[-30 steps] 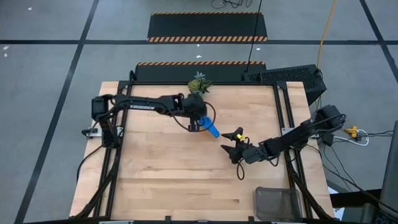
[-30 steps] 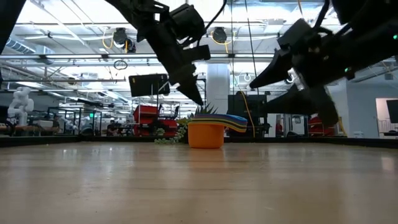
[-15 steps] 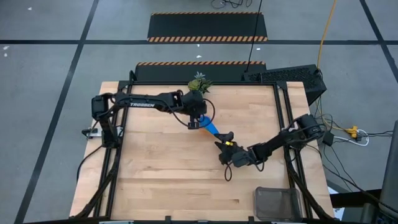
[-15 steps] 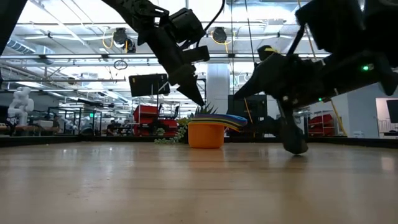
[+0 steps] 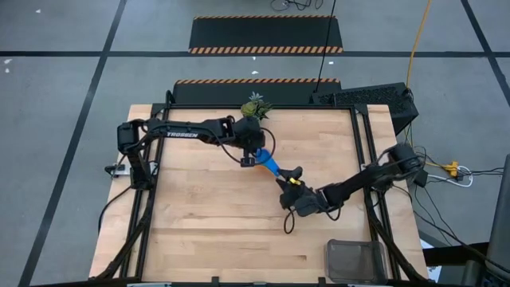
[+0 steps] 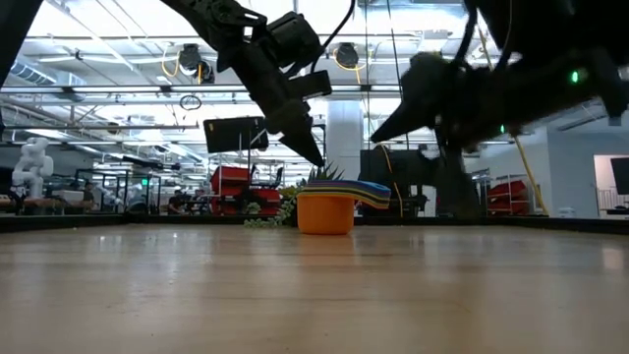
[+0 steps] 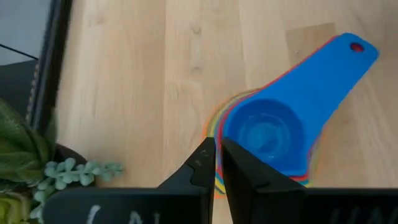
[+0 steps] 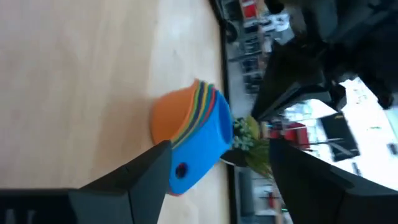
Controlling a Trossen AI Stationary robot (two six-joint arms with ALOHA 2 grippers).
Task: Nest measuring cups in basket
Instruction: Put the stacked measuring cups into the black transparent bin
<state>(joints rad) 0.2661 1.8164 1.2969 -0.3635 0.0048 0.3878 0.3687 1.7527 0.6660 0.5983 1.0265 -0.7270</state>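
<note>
On the pale wood-plank worktop, the nested plastic measuring cups sit just past centre toward 12 o'clock, left claw pinched narrow above their rim, right claw spread wide at their flat handles, mesh basket at 5 o'clock.

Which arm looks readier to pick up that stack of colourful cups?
Probably the right. Its open hand faces the handle end of the nested measuring cups, fingers either side. The left hand hangs shut over the bowls.
</note>
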